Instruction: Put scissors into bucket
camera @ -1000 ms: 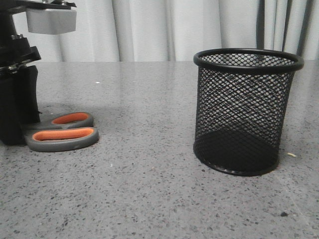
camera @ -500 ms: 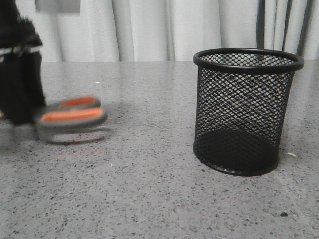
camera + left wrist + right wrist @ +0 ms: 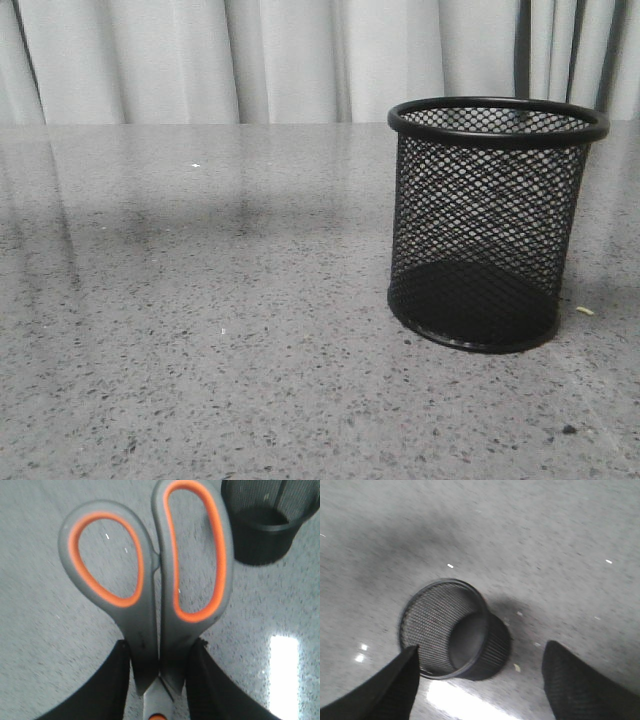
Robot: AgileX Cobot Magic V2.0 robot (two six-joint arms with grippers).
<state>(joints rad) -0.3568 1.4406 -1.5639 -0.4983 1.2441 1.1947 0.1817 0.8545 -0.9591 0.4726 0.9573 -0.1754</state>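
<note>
The black wire-mesh bucket [image 3: 497, 222] stands upright on the grey table at the right of the front view. It also shows in the left wrist view [image 3: 267, 520] and in the right wrist view [image 3: 452, 630], seen from above and empty. My left gripper [image 3: 159, 667] is shut on the scissors [image 3: 155, 585], gripping them at the base of the grey, orange-lined handles, lifted above the table. Only the base of the blades shows. My right gripper [image 3: 480, 672] is open and empty, high above the bucket. Neither gripper nor the scissors shows in the front view.
The speckled grey table [image 3: 200, 330] runs back to a pale curtain [image 3: 250, 60]. A small pale crumb [image 3: 585, 311] lies beside the bucket's base. Bright glare patches lie on the table in both wrist views.
The left gripper has lifted the scissors off the table at the left and carried them up out of the front view. The bucket has not moved.
</note>
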